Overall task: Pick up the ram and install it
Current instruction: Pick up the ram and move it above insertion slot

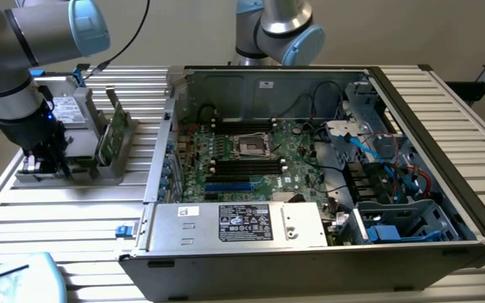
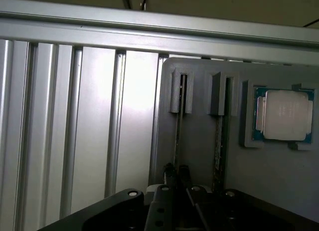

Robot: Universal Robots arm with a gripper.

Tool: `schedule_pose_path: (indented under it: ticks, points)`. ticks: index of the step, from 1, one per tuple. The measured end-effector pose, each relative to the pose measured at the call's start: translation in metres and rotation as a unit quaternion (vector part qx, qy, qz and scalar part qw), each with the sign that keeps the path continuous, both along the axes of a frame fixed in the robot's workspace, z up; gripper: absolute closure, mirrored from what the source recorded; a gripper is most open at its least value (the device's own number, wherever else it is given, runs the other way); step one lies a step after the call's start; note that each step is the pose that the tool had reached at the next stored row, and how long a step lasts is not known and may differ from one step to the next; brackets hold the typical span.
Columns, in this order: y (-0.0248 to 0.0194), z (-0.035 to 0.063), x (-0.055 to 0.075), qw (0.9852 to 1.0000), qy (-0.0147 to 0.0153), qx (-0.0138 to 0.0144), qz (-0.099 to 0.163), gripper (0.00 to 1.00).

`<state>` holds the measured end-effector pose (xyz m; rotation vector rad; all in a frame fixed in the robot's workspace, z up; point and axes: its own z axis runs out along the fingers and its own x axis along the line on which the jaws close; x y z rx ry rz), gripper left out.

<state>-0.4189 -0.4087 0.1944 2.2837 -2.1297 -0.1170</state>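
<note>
Two thin ram sticks show edge-on in the wrist view, lying in parallel slots of a grey holder (image 2: 199, 111). My gripper (image 2: 177, 172) is down on the ram (image 2: 178, 136) in the slot nearest the holder's short edge. One dark fingertip sits on each side of the stick, shut on it, and the stick still rests in its slot. The second ram stick (image 2: 218, 141) lies untouched beside it. In the exterior view my gripper (image 1: 38, 165) hangs low over the holder's (image 1: 65, 177) near corner, on the exterior view's left, and the arm hides the held stick.
A square silver processor (image 2: 284, 115) sits in a pocket beside the slots. Upright green boards (image 1: 113, 129) and a grey drive (image 1: 70, 110) stand further back on the holder. The open computer case (image 1: 310, 158) with its motherboard (image 1: 251, 161) fills the exterior view's right. Slatted table (image 2: 75, 131) lies around.
</note>
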Motion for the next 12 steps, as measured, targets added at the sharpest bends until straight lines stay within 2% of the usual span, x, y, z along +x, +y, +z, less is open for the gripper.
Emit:
schedule_pose_path:
  ticks: [12]
  points:
    - [0.0, 0.0045, 0.0, 1.0, -0.0001, 0.0001, 0.0, 0.86]
